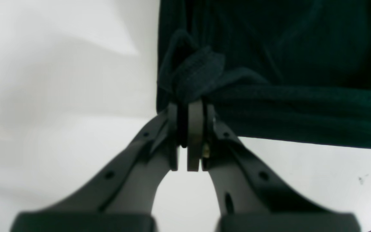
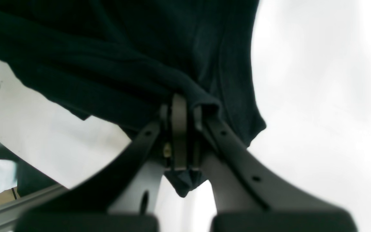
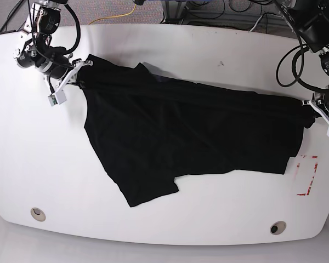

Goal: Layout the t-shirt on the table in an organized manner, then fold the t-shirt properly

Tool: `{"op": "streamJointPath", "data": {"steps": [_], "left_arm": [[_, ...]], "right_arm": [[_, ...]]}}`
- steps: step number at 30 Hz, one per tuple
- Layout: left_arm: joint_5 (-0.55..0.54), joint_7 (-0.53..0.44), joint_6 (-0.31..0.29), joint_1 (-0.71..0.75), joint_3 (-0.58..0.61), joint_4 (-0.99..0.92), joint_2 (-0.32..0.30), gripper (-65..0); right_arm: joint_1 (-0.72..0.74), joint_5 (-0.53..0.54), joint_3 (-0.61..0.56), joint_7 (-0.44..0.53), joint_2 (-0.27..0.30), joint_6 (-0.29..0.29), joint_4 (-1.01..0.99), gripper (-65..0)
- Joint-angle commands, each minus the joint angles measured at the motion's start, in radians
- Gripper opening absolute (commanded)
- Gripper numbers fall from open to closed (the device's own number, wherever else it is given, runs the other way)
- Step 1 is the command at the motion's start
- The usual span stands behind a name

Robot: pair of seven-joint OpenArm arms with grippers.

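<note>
**Shirt being stretched between two claws**

Nearest the front edge of the counter (image 3: 164, 230), two round grommet holes (image 3: 38, 213) are being seen, with red tape marks (image 3: 307, 175) at one side. No containers are being shown in any view.

Further in, the t-shirt (image 3: 175, 142) is being spread across the middle of the counter, wrinkled, with one flap reaching toward the front edge.

At the far corners the cloth is being gripped. The left claw (image 1: 188, 109) is being held clenched on a bunched edge of the shirt, and the right claw (image 2: 180, 106) is likewise being kept clamped on a gathered fold.

For this laying-out step, judged from the slack folds, both claws should be opened, so the cloth is being let go without being dragged off the marks.
</note>
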Motion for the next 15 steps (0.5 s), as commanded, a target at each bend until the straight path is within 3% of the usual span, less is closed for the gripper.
{"op": "streamJointPath", "data": {"steps": [1,4,7,8,10,15], "left_arm": [[0.006,-0.018,0.001,-0.021,-0.003,0.016,-0.024,-65.0],[0.006,-0.020,0.001,-0.021,-0.001,0.014,-0.024,-64.9],[0.006,-0.027,0.001,-0.022,-0.001,0.000,-0.024,-56.7],[0.006,-0.040,0.001,-0.024,-0.001,-0.015,-0.024,-51.1],[0.006,-0.058,0.001,-0.035,-0.001,-0.036,-0.024,-44.9],[0.006,-0.098,0.006,-0.044,-0.001,-0.092,-0.047,-33.5]], "right_arm": [[0.007,-0.004,0.009,0.017,0.023,-0.003,0.015,-65.0],[0.007,-0.004,0.009,0.017,0.023,-0.008,0.013,-64.8],[0.007,-0.004,0.009,0.017,0.023,-0.010,0.013,-64.0],[0.007,-0.004,0.009,0.017,0.023,-0.011,0.013,-61.8],[0.007,-0.005,0.009,0.017,0.021,-0.013,0.013,-56.1],[0.007,-0.027,0.012,0.018,0.020,-0.013,0.015,-32.0]]}}
